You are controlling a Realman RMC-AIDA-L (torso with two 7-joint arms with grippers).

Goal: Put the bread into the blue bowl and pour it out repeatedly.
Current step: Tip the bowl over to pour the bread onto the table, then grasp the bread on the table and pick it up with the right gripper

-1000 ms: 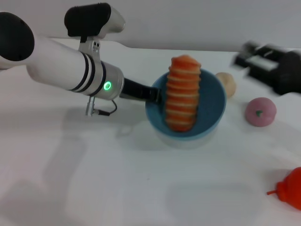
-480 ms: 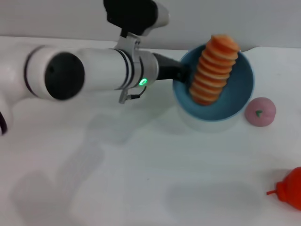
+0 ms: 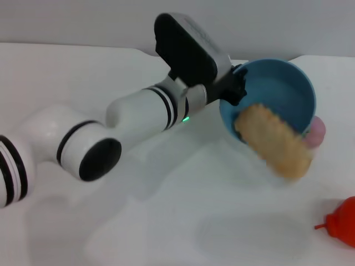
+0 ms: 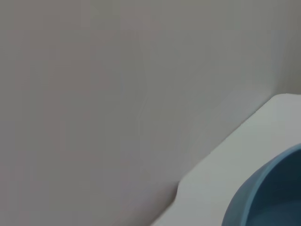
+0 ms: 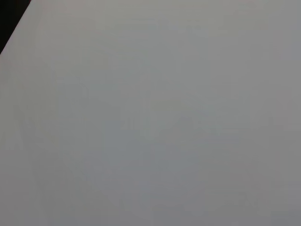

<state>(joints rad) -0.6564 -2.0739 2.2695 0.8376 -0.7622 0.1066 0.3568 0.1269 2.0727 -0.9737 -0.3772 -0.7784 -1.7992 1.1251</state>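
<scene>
The desk (image 3: pixel 111 233) is white and carries everything. The left arm reaches across it, and its pincer (image 3: pixel 236 91) is clenched on the near rim of the bowl (image 3: pixel 277 91), holding it lifted and tipped steeply so the opening faces back toward me and down. The bread (image 3: pixel 274 138), tan side showing, is sliding over the lower rim, half out of the bowl and just above the desk. A pink ball (image 3: pixel 317 133) peeks out behind the bowl's edge, and part of a red thing (image 3: pixel 341 221) shows at the desk's near right corner. The right pincer is not in sight.

This looks like the pouring step. Next, the bowl likely needs righting and setting down, then the bread picked up again.
</scene>
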